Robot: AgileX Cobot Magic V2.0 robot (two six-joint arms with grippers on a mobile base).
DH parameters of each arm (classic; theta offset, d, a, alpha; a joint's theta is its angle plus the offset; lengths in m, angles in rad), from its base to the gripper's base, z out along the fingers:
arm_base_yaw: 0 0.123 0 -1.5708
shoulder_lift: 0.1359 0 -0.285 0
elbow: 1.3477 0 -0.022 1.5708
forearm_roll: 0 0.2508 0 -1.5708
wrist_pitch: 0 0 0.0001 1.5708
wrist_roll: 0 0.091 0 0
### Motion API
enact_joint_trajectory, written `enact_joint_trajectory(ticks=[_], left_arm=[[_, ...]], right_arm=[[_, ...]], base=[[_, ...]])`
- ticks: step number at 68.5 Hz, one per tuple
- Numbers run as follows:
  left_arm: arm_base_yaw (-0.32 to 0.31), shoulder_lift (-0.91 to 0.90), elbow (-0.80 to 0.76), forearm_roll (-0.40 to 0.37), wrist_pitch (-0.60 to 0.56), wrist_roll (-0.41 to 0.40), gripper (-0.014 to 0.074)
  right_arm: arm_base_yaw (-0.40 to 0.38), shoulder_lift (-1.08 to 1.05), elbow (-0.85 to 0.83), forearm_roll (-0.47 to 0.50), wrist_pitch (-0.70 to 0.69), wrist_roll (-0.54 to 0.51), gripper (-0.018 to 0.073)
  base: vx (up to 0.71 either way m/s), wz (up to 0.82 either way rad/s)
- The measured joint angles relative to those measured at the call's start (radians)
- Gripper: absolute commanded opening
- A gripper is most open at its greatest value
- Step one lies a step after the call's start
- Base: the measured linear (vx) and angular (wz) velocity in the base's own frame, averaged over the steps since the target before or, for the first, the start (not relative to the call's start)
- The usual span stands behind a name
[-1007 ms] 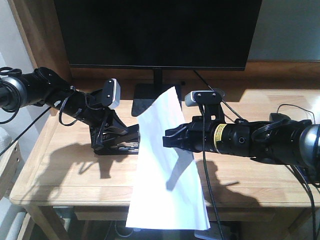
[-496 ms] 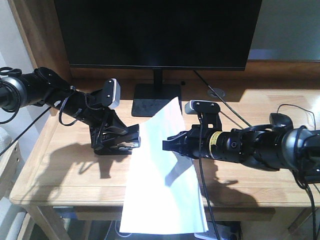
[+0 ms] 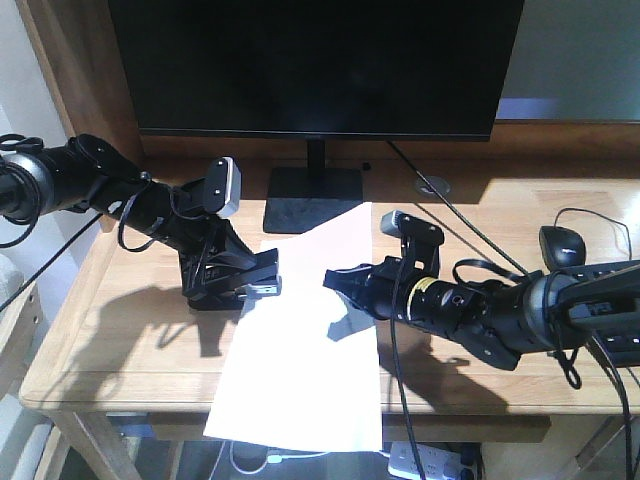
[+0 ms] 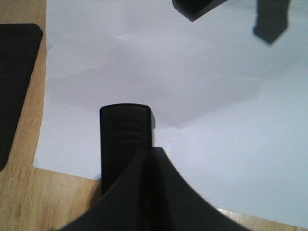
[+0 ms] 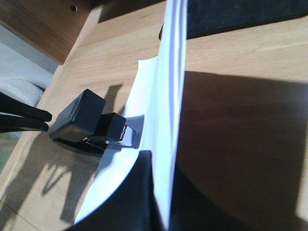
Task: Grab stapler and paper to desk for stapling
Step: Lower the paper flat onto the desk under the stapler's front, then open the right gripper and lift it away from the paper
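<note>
Left of middle on the counter (image 3: 130,340), the stapler (image 4: 126,134) sits at my left claw (image 3: 232,283); I cannot tell its grip. My right claw (image 3: 338,284) pinches the paper (image 3: 300,380), its left edge at the stapler's front.

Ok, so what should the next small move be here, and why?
Probably press the stapler down with the left end effector: its head sits over the edge of the paper, seemingly with the sheets in its mouth, while the right end effector grips the opposite side.
</note>
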Motion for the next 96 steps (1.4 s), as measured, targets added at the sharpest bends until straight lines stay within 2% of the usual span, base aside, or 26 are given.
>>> enact_joint_trajectory(ticks=[24, 40, 55, 68, 77, 88, 96], left_arm=[[0.000, 0.000, 0.000, 0.000, 0.000, 0.000, -0.0006], [0.000, 0.000, 0.000, 0.000, 0.000, 0.000, -0.0006], [0.000, 0.000, 0.000, 0.000, 0.000, 0.000, -0.0006], [0.000, 0.000, 0.000, 0.000, 0.000, 0.000, -0.0006], [0.000, 0.000, 0.000, 0.000, 0.000, 0.000, -0.0006], [0.000, 0.000, 0.000, 0.000, 0.000, 0.000, -0.0006], [0.000, 0.000, 0.000, 0.000, 0.000, 0.000, -0.0006]], right_arm=[[0.003, 0.042, -0.055, 0.006, -0.033, -0.002, 0.0000], [0.004, 0.042, -0.083, 0.006, 0.013, -0.018, 0.0036], [0.004, 0.042, -0.083, 0.018, 0.028, -0.076, 0.0175], [0.004, 0.042, -0.083, 0.021, 0.028, -0.081, 0.0386], [0.004, 0.042, -0.083, 0.021, 0.033, -0.082, 0.0491], [0.004, 0.029, -0.083, 0.017, 0.115, -0.089, 0.0532], [0.004, -0.010, -0.083, 0.016, 0.211, -0.158, 0.0531]], base=[[0.00, 0.00], [0.00, 0.00], [0.00, 0.00], [0.00, 0.00], [0.00, 0.00], [0.00, 0.00], [0.00, 0.00]])
